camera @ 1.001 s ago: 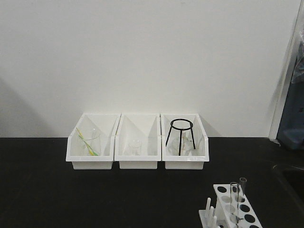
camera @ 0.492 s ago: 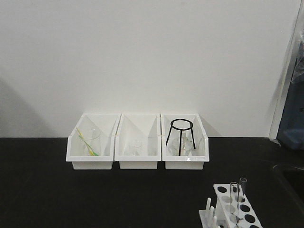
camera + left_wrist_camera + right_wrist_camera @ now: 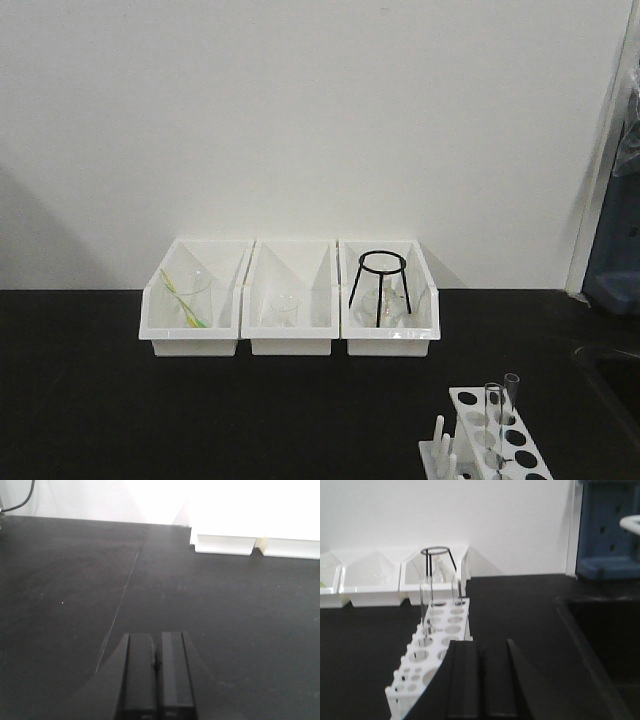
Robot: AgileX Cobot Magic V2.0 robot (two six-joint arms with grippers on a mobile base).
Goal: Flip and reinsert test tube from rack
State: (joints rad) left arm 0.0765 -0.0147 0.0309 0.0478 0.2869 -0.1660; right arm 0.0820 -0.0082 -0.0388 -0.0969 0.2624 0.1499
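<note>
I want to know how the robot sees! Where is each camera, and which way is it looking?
Front view: looks across the black table at three white bins by the wall, rack at bottom right; no robot parts show.
Left wrist: sits above the left claw, shut, facing bare table.
Right wrist: sits above the right claw, shut, facing the rack and its two test tubes.
Front and right wrist views share the rack, tubes and bins.

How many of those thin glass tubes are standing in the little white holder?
2. One test tube stands nearer the peg side of the rack; the second tube stands toward its far end, nearer the bins. Both are upright. The rack's near end is cut off, so more could be hidden.
</note>
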